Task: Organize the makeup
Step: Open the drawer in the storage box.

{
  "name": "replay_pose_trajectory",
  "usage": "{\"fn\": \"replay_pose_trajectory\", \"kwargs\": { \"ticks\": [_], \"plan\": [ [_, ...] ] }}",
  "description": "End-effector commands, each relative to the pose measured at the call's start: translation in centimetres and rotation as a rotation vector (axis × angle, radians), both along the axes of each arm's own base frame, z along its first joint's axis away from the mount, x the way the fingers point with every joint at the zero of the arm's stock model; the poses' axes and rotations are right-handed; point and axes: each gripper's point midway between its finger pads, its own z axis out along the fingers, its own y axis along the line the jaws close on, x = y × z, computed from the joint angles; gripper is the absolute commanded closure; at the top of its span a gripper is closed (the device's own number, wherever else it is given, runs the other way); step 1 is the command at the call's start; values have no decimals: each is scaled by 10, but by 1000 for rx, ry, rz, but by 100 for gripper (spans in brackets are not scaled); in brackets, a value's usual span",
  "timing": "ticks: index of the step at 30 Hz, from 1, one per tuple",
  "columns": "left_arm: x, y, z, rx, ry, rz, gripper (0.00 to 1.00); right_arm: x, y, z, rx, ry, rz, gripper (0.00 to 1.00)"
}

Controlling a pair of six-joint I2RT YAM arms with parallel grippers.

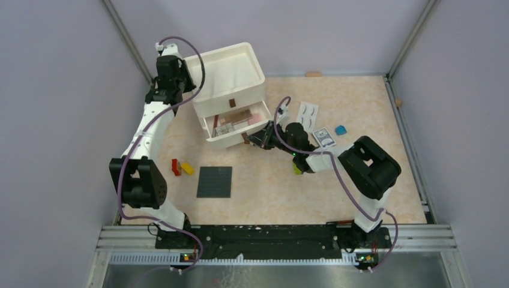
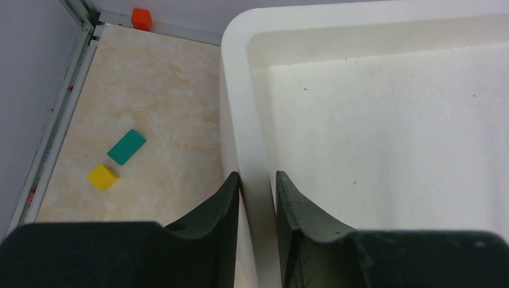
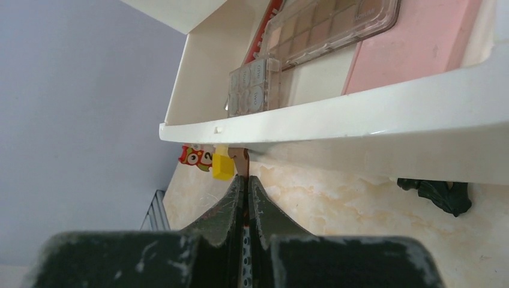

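Just beyond right gripper (image 3: 245,179), palette (image 3: 327,27) inside drawer (image 3: 372,117).

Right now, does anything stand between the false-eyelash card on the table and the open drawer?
Yes, the right arm itself. The right hand is shut on the drawer handle at the front, and its cable hangs over the gap between the false-eyelash card and the drawer.

White drawer unit (image 1: 228,75) on beige marbled table (image 1: 336,198); inside it, pink compact (image 3: 414,54) and brown-toned palette (image 3: 330,21); dark plate (image 1: 215,182) nearby.
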Motion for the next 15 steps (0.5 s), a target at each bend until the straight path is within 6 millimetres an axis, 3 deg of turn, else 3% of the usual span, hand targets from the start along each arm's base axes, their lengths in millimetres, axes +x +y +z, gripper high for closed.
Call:
{"fn": "replay_pose_trajectory", "kwargs": {
  "ticks": [1,15],
  "plan": [
    [-15,-15,-41,-27,153,-65,75,-8,4,6,-45,-24,29,100],
    [-14,-18,-41,-39,154,-76,77,-30,29,5,-60,-27,98,100]
  ]
}}
